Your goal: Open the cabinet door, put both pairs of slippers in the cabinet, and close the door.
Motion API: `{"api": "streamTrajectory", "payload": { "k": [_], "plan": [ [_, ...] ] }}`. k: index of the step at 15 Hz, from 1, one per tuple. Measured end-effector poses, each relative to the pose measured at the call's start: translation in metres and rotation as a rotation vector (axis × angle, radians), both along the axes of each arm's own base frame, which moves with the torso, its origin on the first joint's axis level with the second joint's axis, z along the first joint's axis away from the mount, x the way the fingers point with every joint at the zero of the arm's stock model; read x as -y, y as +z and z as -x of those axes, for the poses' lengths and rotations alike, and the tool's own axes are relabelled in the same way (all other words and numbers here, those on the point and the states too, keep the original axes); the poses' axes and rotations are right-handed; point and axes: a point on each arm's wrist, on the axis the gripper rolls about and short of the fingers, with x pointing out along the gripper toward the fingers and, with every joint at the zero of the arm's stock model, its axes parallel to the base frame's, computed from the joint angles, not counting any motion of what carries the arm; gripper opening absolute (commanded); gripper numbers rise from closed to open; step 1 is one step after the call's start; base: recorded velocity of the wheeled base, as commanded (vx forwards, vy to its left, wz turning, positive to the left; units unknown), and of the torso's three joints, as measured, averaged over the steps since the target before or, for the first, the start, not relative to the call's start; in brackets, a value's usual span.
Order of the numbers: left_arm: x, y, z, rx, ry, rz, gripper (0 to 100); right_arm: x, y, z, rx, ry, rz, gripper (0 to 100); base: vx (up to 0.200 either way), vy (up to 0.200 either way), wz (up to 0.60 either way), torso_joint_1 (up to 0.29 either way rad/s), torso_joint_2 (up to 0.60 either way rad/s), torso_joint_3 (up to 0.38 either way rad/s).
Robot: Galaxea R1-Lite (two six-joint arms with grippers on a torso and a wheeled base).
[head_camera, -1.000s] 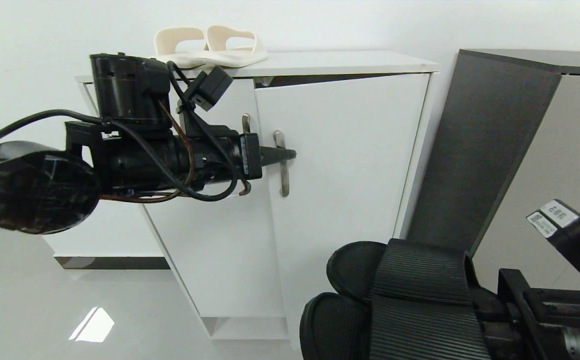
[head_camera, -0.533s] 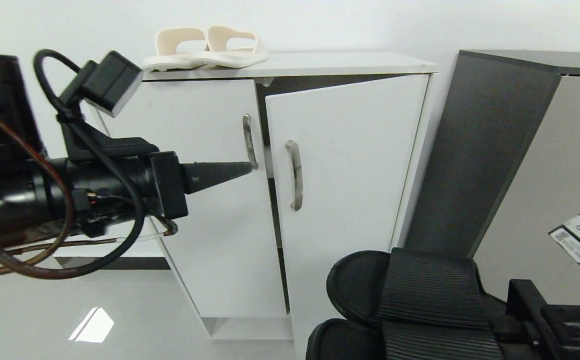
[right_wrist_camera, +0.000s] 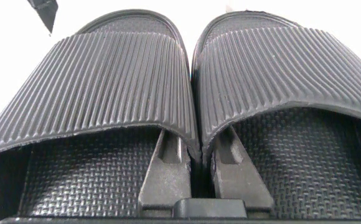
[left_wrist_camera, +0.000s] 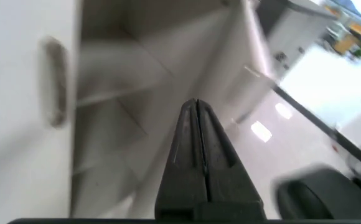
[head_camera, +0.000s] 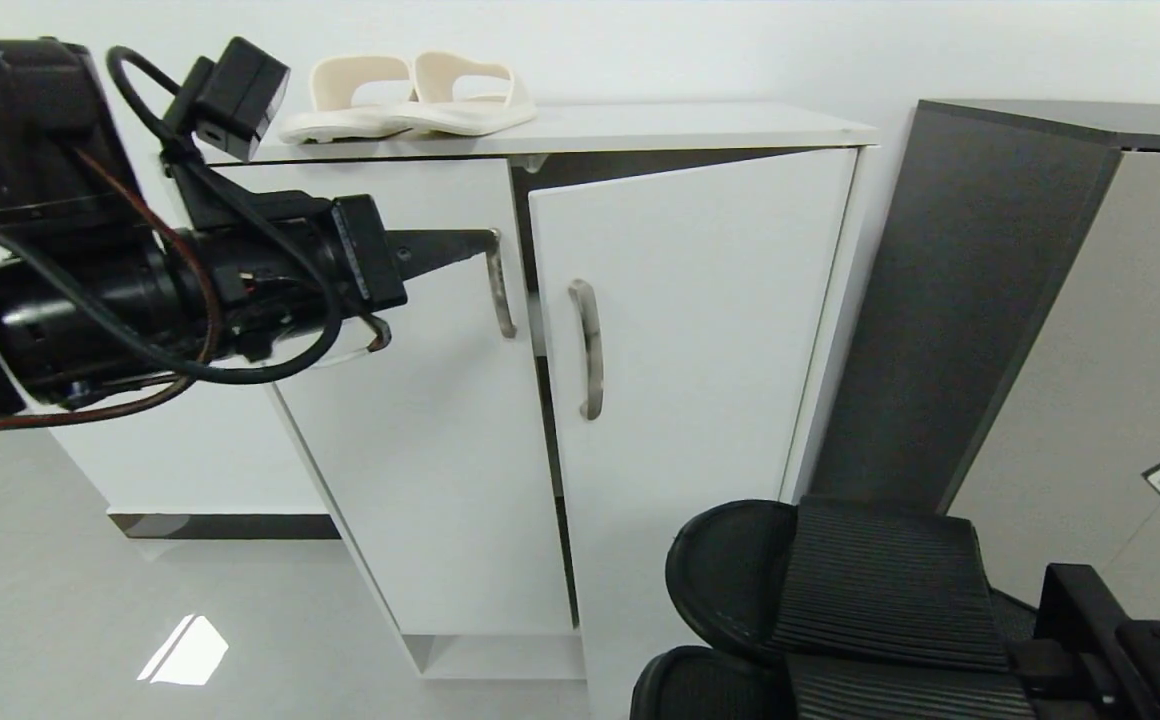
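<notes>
Now, left jaws closed at door handle (head_camera: pixel 505 310), right jaws pinching black slippers (head_camera: pixel 880 590).

The black slippers (head_camera: pixel 880 590) are cut off by the head view's lower edge.
</notes>
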Motion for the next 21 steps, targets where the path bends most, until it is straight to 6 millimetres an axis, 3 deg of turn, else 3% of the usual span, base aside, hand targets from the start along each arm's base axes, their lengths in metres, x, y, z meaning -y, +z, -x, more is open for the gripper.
{"api": "streamTrajectory", "payload": {
  "k": [5, 8, 11, 15, 21],
  "plan": [
    [0.012, -0.008, -0.044, -0.020, 0.041, 0.013, 0, 0.001, -0.003, 0.001, -0.031, 0.003, 0.034, 0, 0.000, 0.000, 0.00, 0.000, 0.00, 0.000],
    [0.027, -0.012, -0.051, -0.046, 0.005, 0.023, 0, -0.001, -0.004, 0.005, -0.065, 0.024, 0.073, 0, -0.133, 0.000, 0.00, 0.003, 0.00, 0.003],
    [0.041, -0.019, -0.041, -0.066, -0.033, 0.013, 0, -0.001, -0.002, 0.007, -0.064, 0.039, 0.072, 0, -0.200, 0.000, 0.00, -0.001, 0.00, 0.004],
    [0.058, -0.026, 0.000, -0.080, -0.146, -0.003, 0, -0.002, -0.002, 0.008, -0.063, 0.047, 0.072, 0, -0.100, 0.000, 0.00, -0.001, 0.00, 0.000],
    [0.029, -0.021, 0.022, -0.048, -0.032, 0.014, 0, -0.008, 0.011, 0.003, -0.108, 0.026, 0.026, 0, 0.000, 0.000, 0.00, 0.000, 0.00, 0.000]
  ]
}}
